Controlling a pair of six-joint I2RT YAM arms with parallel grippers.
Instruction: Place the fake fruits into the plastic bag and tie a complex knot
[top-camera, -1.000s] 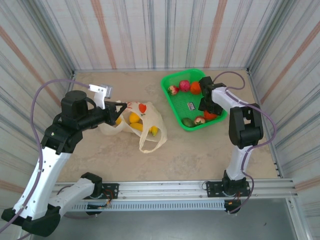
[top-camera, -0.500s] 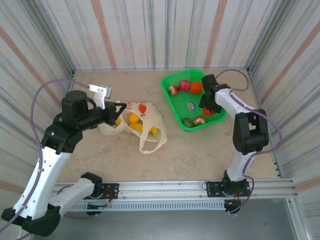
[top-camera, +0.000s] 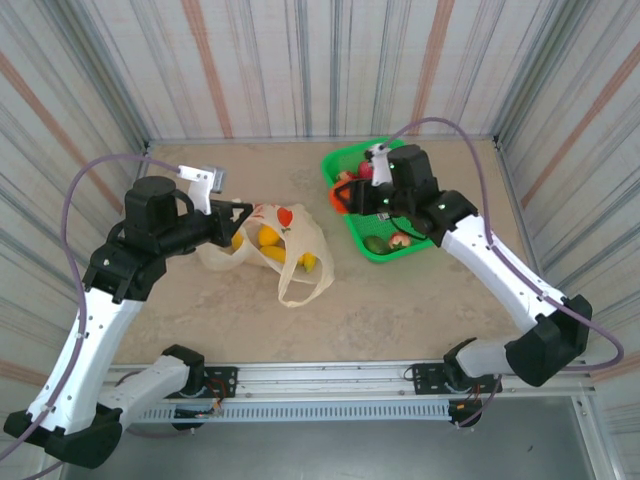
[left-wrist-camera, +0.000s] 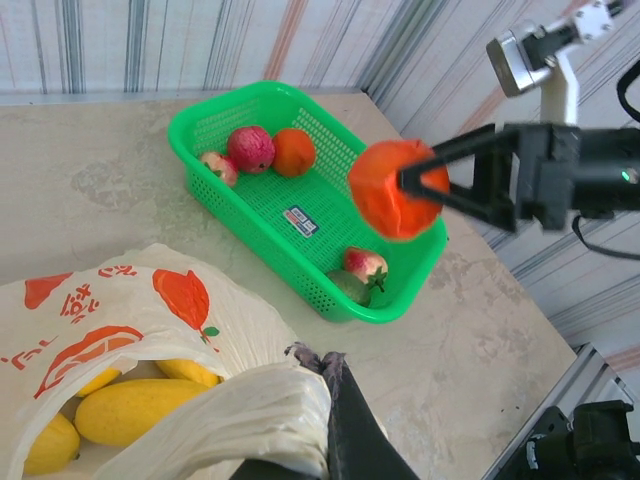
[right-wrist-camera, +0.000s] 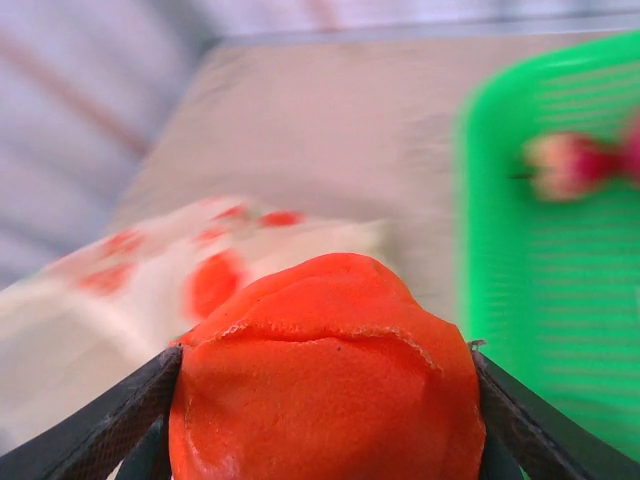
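Between the two dark fingers of the right gripper (right-wrist-camera: 325, 428), at the centre of the right wrist view, sits a round orange-red fruit (left-wrist-camera: 386, 192). It is clamped across its width and, in the top view, hangs over the left edge of the green basket (left-wrist-camera: 300, 205). Its skin is matte and soft-looking with a raised seam, so the hold is on a soft curve. My worry is that it squirts out sideways while crossing and rolls off over the table (top-camera: 400, 300).

At the lower left of the left wrist view lies the plastic bag (left-wrist-camera: 150, 310), a thin, crinkled cream film printed with red and orange slices. Smooth yellow fruits (left-wrist-camera: 130, 410) are already inside. The left gripper (left-wrist-camera: 325, 400) is closed on a bunched fold of the bag's rim, propping the mouth up. That mouth looks narrow and limp. A release from too high or off-line would likely land the fruit on the film beside the opening, and a nudge from the arm could tug the fold out of the pinch.

Further out, the basket is stiff perforated mesh holding a pinkish-red apple (left-wrist-camera: 252, 148), an orange (left-wrist-camera: 293, 152) and smaller red-green pieces. The table is mottled beige and the walls (top-camera: 300, 70) are striped.
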